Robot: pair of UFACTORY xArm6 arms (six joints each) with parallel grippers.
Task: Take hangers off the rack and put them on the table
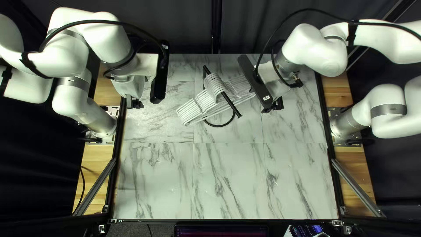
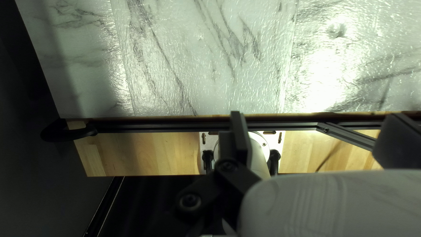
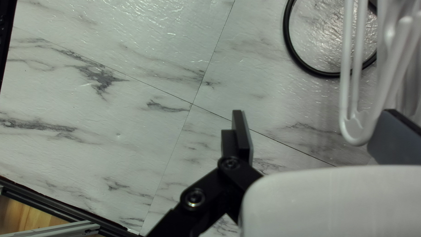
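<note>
White hangers (image 1: 189, 112) hang bunched on a black rack (image 1: 232, 106) near the back middle of the table (image 1: 228, 175). To their right in the top left view is my right gripper (image 1: 272, 106), close to the hangers' ends. In the right wrist view that gripper (image 3: 313, 127) stands open; a white hanger end (image 3: 354, 131) lies beside the inner side of one finger, and whether it touches cannot be told. My left gripper (image 1: 135, 104) is well left of the rack, over the table's left edge. Open and holding nothing, the left gripper (image 2: 313, 127) shows no hanger in its wrist view.
The rack's round black base (image 1: 219, 126) rests on the marble-patterned table. Black frame rails (image 1: 115, 169) run along the sides, with wooden strips (image 1: 100, 153) outside them. Bare tabletop spans the front half.
</note>
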